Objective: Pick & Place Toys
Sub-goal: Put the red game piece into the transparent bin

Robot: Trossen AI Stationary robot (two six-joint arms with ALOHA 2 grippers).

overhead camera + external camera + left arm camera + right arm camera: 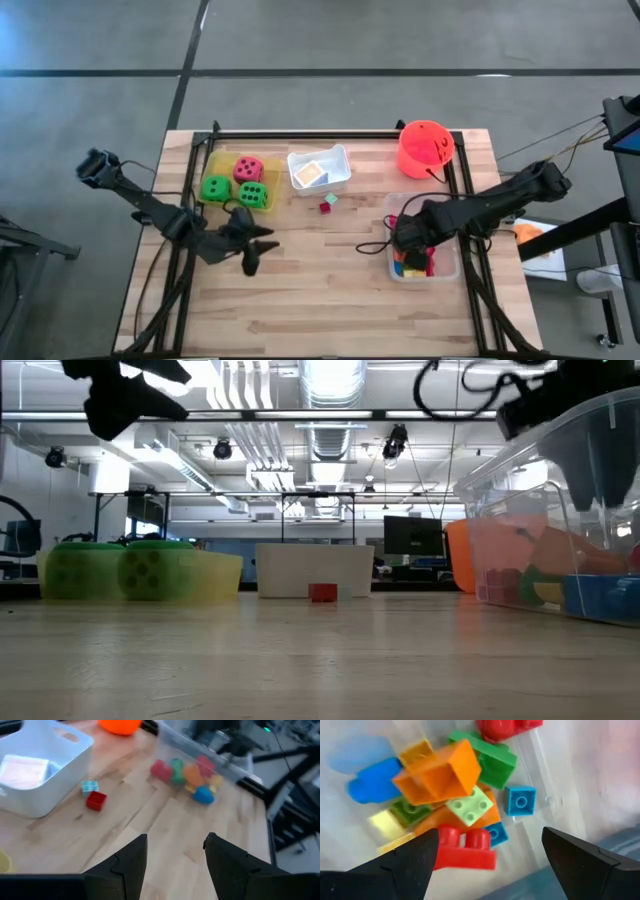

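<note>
High view: most bricks point(410, 262) already lie in the clear tray point(447, 266), where the right gripper point(408, 240) hangs with jaws wide and empty. A red brick point(326, 206) (and a small blue one) waits beside the white tray point(340, 170); the left gripper point(252, 243) is part-open, holding nothing.

I'm seeing even, bright overhead light; the ceiling strip lights point(325, 380) glare white in the low view, and the arms go to silhouette against them. The table point(320, 270) carries only soft shadows. The clear tray point(200, 750) smears in the left wrist view, probably motion blur. Close up, the bricks point(455, 795) look slightly soft.
</note>
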